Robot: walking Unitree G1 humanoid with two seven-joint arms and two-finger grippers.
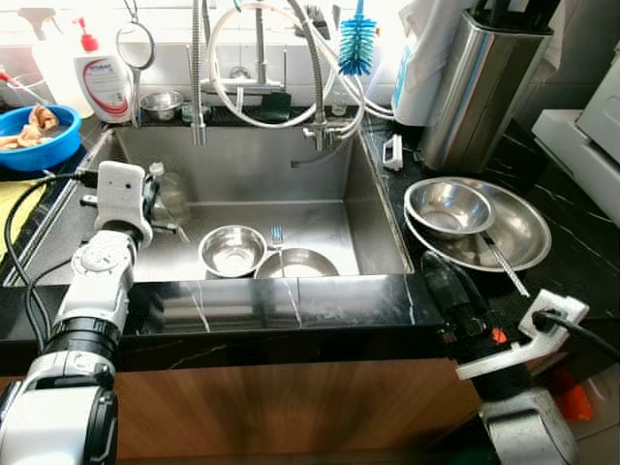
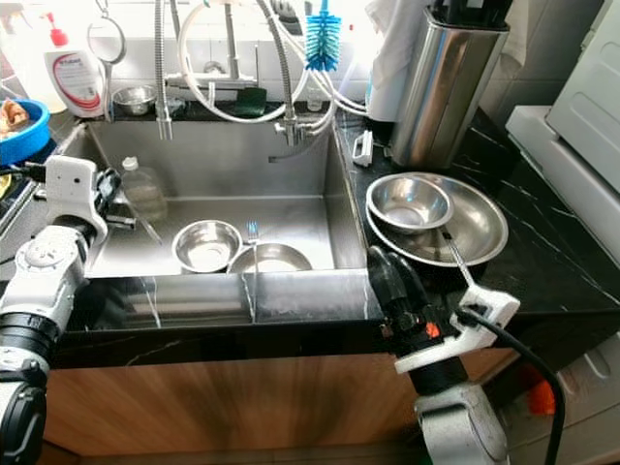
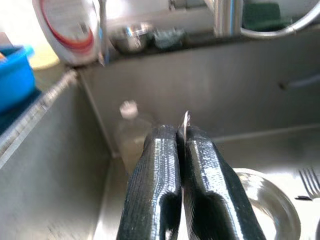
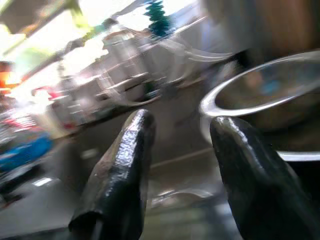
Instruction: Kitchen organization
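My left gripper point(image 3: 182, 132) hangs over the left part of the sink point(image 1: 368, 223), shut on a thin metal utensil point(image 3: 186, 120) whose edge pokes out between the fingers. Below it in the basin lie a clear plastic bottle point(image 1: 170, 194), a small steel bowl point(image 1: 232, 250), a second steel dish point(image 1: 295, 263) and a fork point(image 1: 277, 237). My right gripper point(image 1: 448, 281) is open, low over the black counter's front edge. Just beyond it a small steel bowl point(image 1: 448, 207) sits inside a wide steel bowl point(image 1: 518, 232), with a spoon point(image 1: 504, 262) lying on the wide one.
A steel knife block point(image 1: 475, 87) stands behind the bowls. A blue brush point(image 1: 356, 44), faucet hoses point(image 1: 320, 87) and a soap bottle point(image 1: 105, 82) line the back of the sink. A blue bowl point(image 1: 39, 136) sits far left, a white appliance point(image 1: 581, 145) far right.
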